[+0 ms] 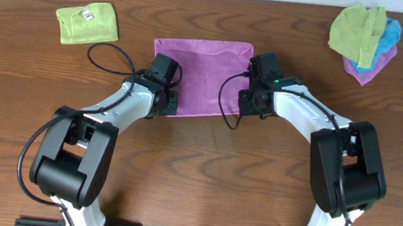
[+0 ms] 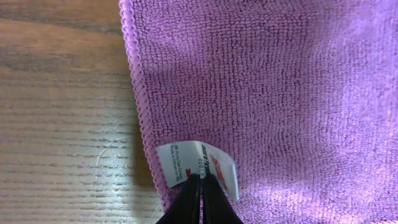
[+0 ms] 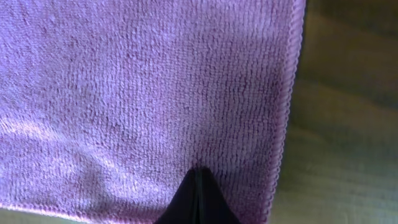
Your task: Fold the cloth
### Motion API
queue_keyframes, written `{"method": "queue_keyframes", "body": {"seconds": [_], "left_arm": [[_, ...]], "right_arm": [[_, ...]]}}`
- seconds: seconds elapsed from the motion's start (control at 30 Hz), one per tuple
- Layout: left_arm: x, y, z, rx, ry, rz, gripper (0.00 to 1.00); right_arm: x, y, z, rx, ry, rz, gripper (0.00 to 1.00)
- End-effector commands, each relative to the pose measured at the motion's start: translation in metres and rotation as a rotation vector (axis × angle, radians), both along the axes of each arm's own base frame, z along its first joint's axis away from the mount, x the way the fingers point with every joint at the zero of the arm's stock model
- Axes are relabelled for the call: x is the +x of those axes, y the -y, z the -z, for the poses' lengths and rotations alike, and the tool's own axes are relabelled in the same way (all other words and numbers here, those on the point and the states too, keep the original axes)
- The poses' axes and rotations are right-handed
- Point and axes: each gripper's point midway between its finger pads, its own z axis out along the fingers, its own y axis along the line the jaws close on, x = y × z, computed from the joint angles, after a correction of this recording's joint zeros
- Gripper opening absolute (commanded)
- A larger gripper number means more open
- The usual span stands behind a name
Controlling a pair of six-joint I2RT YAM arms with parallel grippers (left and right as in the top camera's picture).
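Observation:
The mauve-purple cloth (image 1: 205,77) lies flat on the wooden table, with a slight fold line near its far right corner. My left gripper (image 1: 165,99) sits at its near left corner and my right gripper (image 1: 250,102) at its near right corner. In the left wrist view the left gripper (image 2: 203,177) is shut on the cloth (image 2: 267,81) just inside its left hem, its tips over a small white tag (image 2: 186,158). In the right wrist view the right gripper (image 3: 199,171) is shut on the cloth (image 3: 143,81) close to the right hem, and the fabric puckers at its tips.
A folded lime-green cloth (image 1: 86,22) with a white tag lies at the far left. A heap of green, blue and purple cloths (image 1: 365,39) sits at the far right. My left arm's black cable (image 1: 111,57) loops in the air left of the cloth.

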Motion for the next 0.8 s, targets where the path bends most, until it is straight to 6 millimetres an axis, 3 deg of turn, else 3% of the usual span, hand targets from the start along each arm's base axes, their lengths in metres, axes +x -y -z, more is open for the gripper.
{"method": "queue_keyframes", "body": {"seconds": [0.0, 0.17, 0.3, 0.37, 0.6, 0.77], "left_arm": [[-0.027, -0.011, 0.017, 0.05, -0.097, -0.004, 0.06], [-0.059, -0.022, 0.02, 0.096, -0.224, -0.002, 0.06], [-0.101, -0.028, 0.017, 0.16, -0.38, 0.014, 0.06], [-0.113, -0.023, 0.014, 0.18, -0.411, 0.037, 0.06], [-0.123, -0.004, -0.002, 0.211, -0.364, 0.067, 0.06], [-0.109, -0.016, -0.022, 0.238, -0.273, 0.023, 0.06]], "right_arm": [[-0.044, 0.009, 0.032, -0.051, -0.165, -0.016, 0.02], [-0.074, 0.015, 0.033, -0.078, -0.285, 0.003, 0.01], [-0.102, 0.005, 0.03, -0.067, -0.39, -0.024, 0.02], [-0.115, -0.001, 0.027, -0.082, -0.42, -0.04, 0.02], [-0.145, -0.012, 0.016, -0.14, -0.483, -0.078, 0.01], [-0.136, -0.008, 0.003, -0.129, -0.438, -0.061, 0.02]]}}
